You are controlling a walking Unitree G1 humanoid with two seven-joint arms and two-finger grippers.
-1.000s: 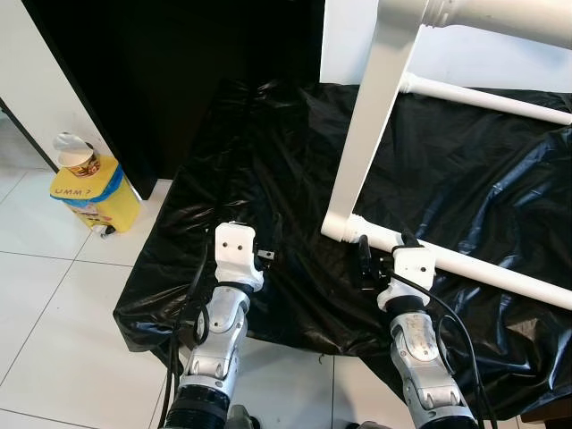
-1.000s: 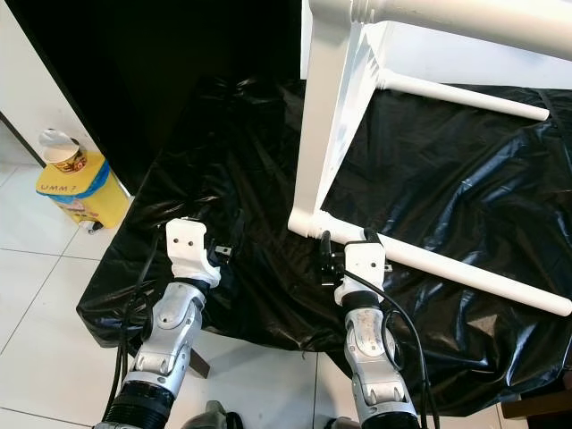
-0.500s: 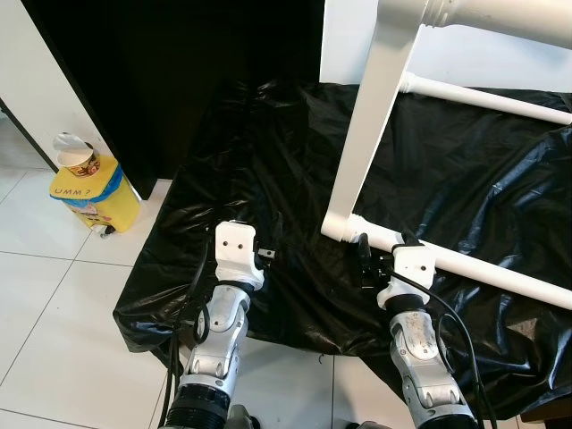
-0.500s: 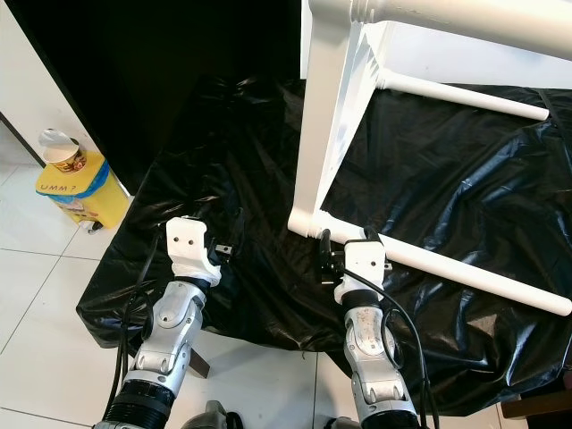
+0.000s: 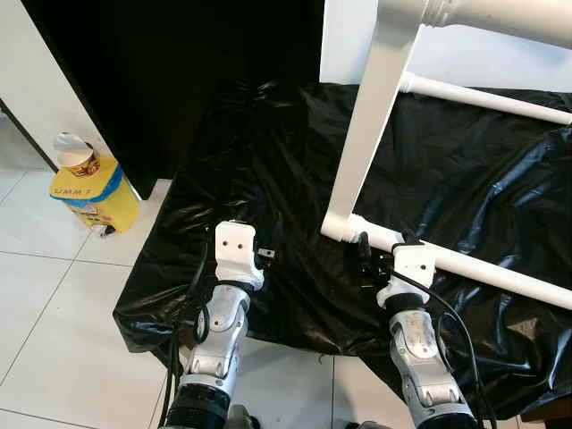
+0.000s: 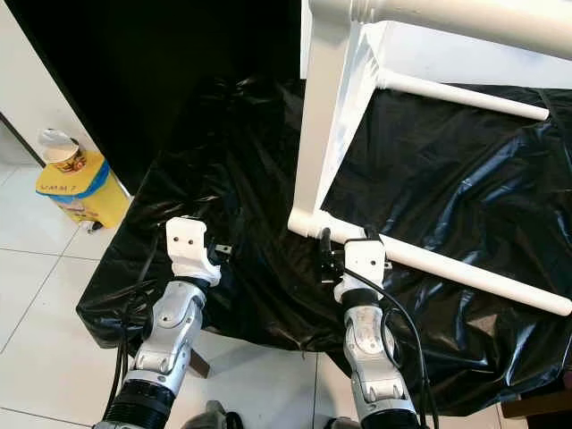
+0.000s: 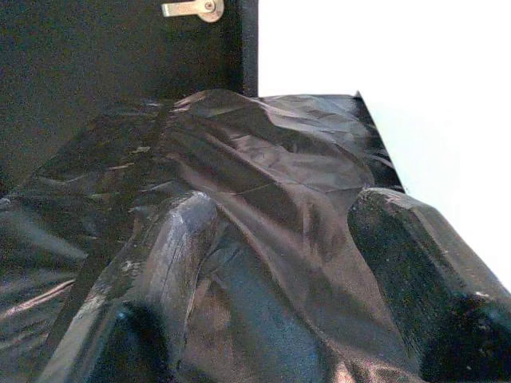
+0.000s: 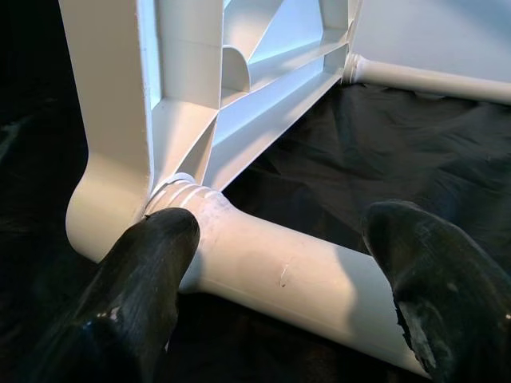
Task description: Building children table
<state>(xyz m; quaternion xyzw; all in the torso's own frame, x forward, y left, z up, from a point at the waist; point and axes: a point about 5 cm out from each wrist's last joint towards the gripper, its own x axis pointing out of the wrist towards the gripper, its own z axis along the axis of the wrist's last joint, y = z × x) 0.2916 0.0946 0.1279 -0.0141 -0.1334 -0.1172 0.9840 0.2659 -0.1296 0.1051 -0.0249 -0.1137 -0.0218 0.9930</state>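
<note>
The right gripper (image 8: 271,263) is spread astride the table leg (image 8: 279,275), seemingly for gripping; the left gripper (image 7: 279,271) is held spread over black sheeting (image 7: 239,159).

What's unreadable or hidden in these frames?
- Table top: head views cut it at the upper edge; its full shape is unseen.
- Near leg: its far end runs off the right edge.
- Yellow container: label too small to read.
- Left tool: left wrist view shows black sheet between the fingers; contact unclear.
</note>
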